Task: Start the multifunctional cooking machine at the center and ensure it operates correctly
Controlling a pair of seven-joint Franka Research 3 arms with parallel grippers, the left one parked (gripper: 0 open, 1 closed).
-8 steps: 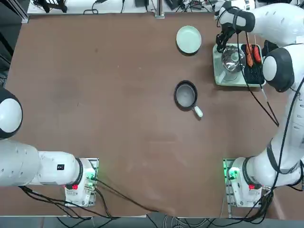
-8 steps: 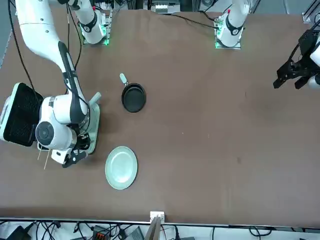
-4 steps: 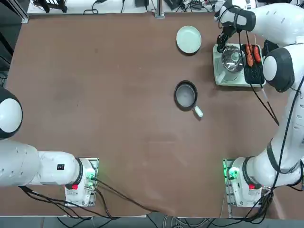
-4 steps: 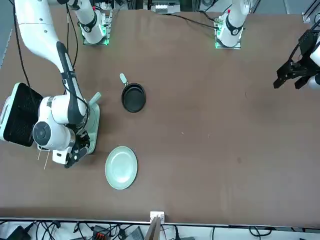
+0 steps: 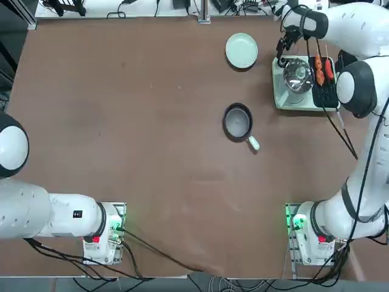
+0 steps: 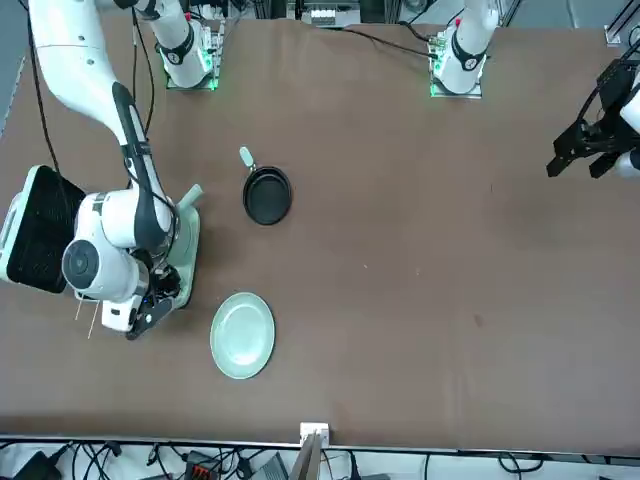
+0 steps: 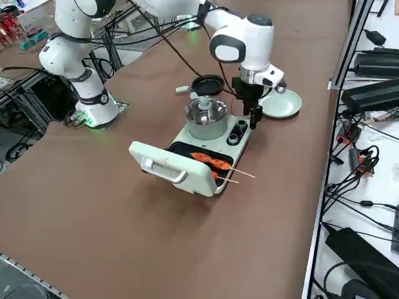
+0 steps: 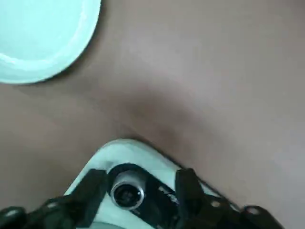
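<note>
Hand [image 8: 140, 180], spread, near the knob [image 8: 127, 191] of the cooking machine [image 7: 187, 146] (wrist [image 6: 125, 285] slightly shifted since earlier).

Right arm [image 5: 372, 152]: extended forward from its base [image 5: 316, 234] and bent at the elbow [image 5: 355, 88]. Forearm [image 5: 349, 27]: directed inward, toward the robot's left. Wrist [image 7: 252, 47]: located at the far end of the arm, flexed downward. Right gripper [image 8: 139, 193]: mounted beneath the wrist, directed downward, well forward of the base. Fingers [image 8: 93, 191]: open, spaced apart, one on each side of the gripper's centre line
</note>
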